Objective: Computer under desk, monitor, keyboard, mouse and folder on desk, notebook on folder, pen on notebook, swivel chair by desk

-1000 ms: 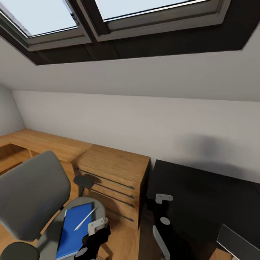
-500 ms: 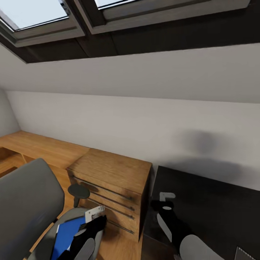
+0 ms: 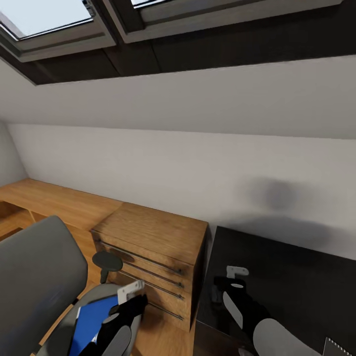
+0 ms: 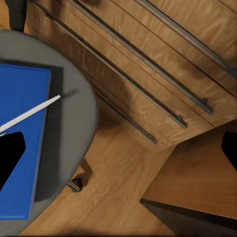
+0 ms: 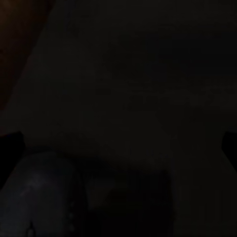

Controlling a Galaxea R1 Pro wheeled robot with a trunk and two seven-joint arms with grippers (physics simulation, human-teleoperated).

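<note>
One blue folder (image 4: 22, 143) lies on the swivel chair (image 3: 39, 277) seat, one white pen (image 4: 29, 113) resting across it, clear from the left wrist. The left end effector (image 4: 118, 148) hangs spread above the seat; the right end effector's (image 3: 232, 282) state I cannot tell, over the black tabletop (image 3: 296, 277). One wooden drawer cabinet (image 3: 153, 257) stands between.

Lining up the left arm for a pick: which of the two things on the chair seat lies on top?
The pen, a thin white stick, lies across the flat blue folder, which rests directly on the swivel chair seat.
</note>
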